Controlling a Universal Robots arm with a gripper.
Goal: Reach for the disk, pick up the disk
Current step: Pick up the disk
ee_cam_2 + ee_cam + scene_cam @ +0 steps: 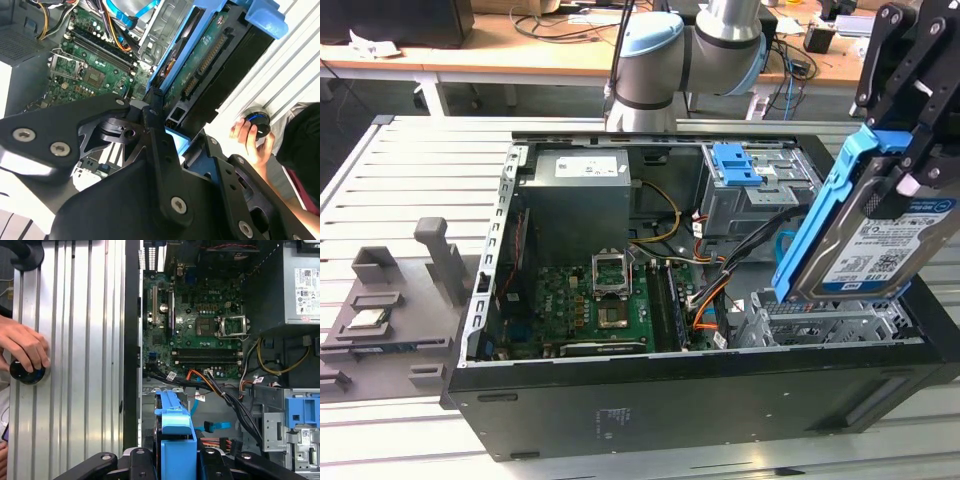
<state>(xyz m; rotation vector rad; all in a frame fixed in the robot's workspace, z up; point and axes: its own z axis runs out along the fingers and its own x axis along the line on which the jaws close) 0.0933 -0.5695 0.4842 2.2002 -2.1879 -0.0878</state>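
Holding the disk [868,240], your gripper [905,150] has its fingers closed on the upper edge; pick-up looks done. The disk hangs tilted, clear above the case [720,400], the motherboard [590,300] beyond, the drive bay left to reach.

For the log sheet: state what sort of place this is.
Probably an electronics or robotics lab: an open black desktop computer case lies on a slatted aluminium table, with cable-strewn wooden benches behind and a grey robot arm.
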